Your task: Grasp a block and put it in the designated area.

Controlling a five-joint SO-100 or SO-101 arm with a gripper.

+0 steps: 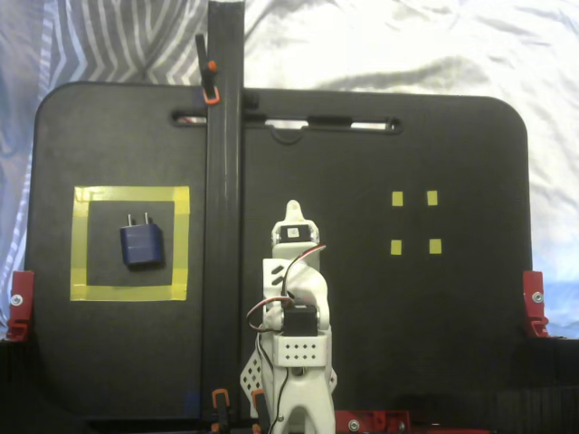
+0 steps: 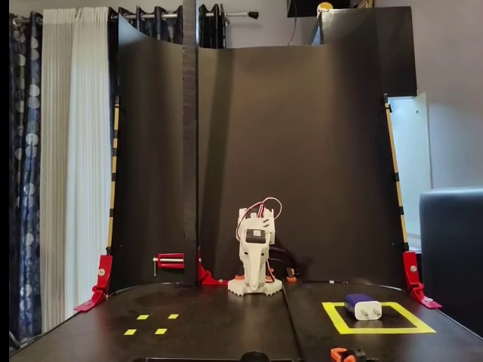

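Note:
The dark blue block (image 1: 142, 245) lies flat inside the designated area, a large square of yellow tape (image 1: 131, 194) on the left of the black board, with its two prongs pointing to the far side. In the other fixed view the block (image 2: 363, 307) sits in the yellow square (image 2: 377, 329) at the right. My gripper (image 1: 291, 215) is on the folded white arm at the board's middle, well apart from the block. It looks shut and holds nothing. It also shows in the other fixed view (image 2: 255, 260).
Four tiny yellow tape squares (image 1: 397, 199) sit on the right of the board, and on the left in the other fixed view (image 2: 142, 317). A black strip lies flat between the arm and the square. Red clamps (image 1: 18, 303) (image 1: 534, 303) grip the board's sides.

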